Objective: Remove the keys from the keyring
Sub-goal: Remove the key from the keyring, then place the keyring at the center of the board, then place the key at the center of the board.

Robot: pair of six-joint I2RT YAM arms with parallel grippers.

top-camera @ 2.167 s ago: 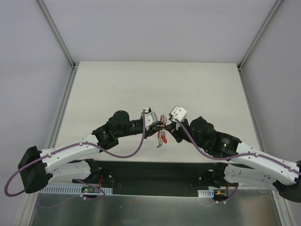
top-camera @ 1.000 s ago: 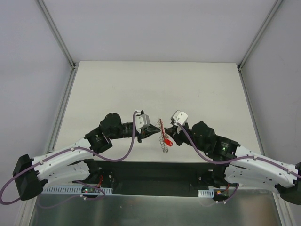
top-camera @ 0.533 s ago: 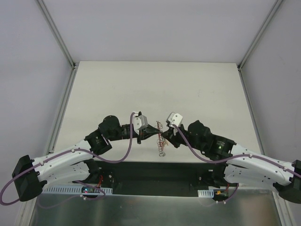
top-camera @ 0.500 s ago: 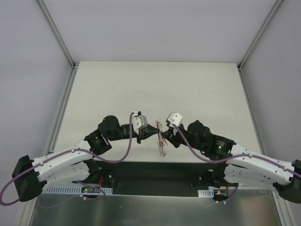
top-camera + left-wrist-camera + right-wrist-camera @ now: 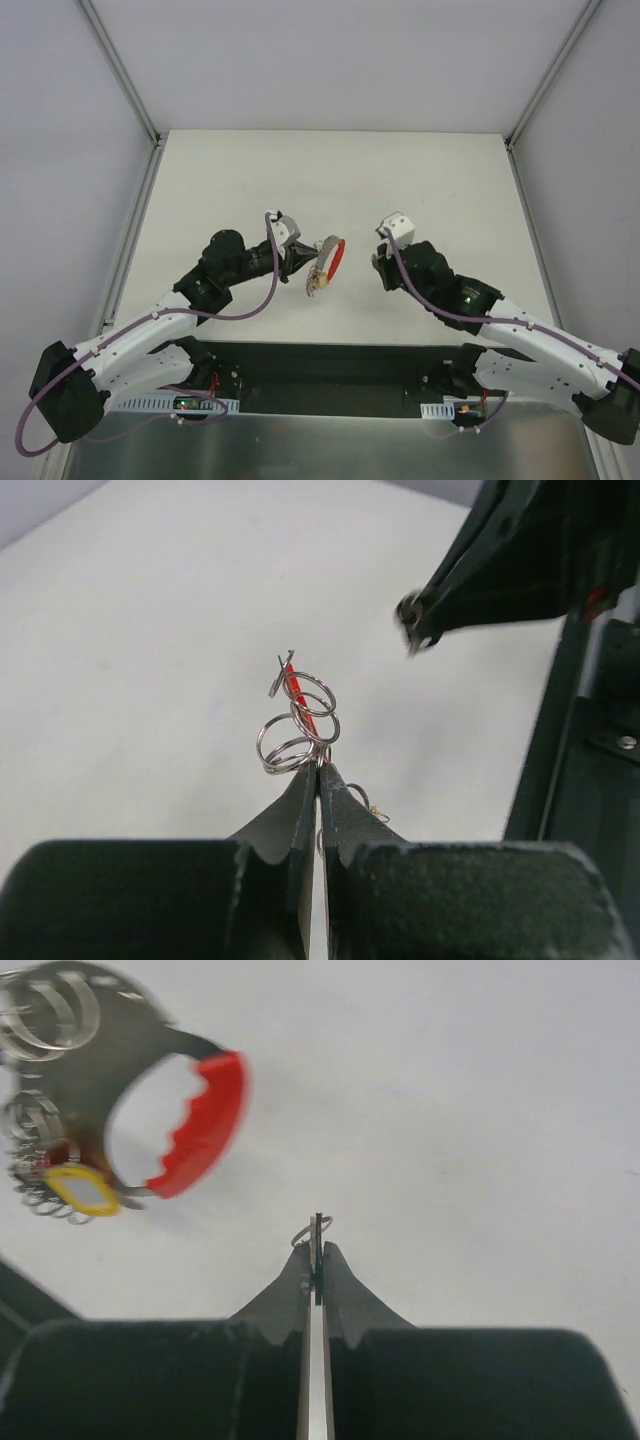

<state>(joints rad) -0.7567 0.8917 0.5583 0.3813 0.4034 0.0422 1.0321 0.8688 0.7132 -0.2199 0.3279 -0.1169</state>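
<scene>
Keyring point(image 5: 298, 727): a cluster of coiled split rings with a red plastic piece point(image 5: 200, 1120) and yellow loop point(image 5: 80, 1190), up off the table point(image 5: 420, 180), near its middle. Likely light, stiff, springy, slick; best pinched across a coil's flat. Left gripper point(image 5: 318, 776): clamped tight on one ring. Well apart to the right, right gripper point(image 5: 316, 1250): closed on a thin metal sliver with a tiny ring, seemingly a key point(image 5: 317, 1226) edge-on.

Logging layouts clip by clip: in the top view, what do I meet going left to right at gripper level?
Left gripper, jaws shut on the keyring → keyring → right gripper, jaws shut on a thin metal piece.
</scene>
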